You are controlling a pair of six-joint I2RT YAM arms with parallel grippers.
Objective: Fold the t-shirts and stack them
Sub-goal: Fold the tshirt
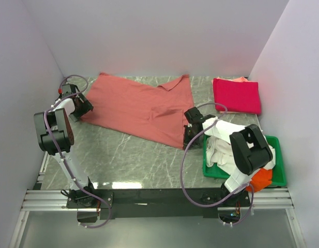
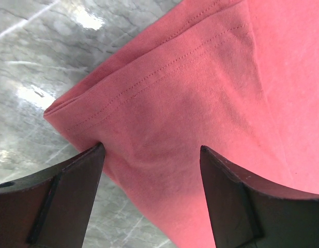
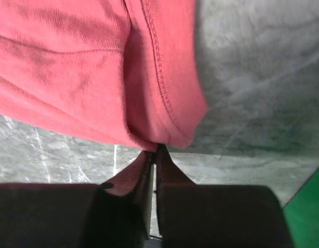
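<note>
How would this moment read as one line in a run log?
salmon t-shirt: spread out | left gripper: open, straddling its left corner | right gripper: shut on its hem | pink t-shirt: folded, far right

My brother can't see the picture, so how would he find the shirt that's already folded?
Look at the grey marble table, then its far right corner, behind the green tray. The folded shirt lies there, a neat bright crimson-pink rectangle, unlike the big salmon-red shirt spread out flat beside it.
</note>
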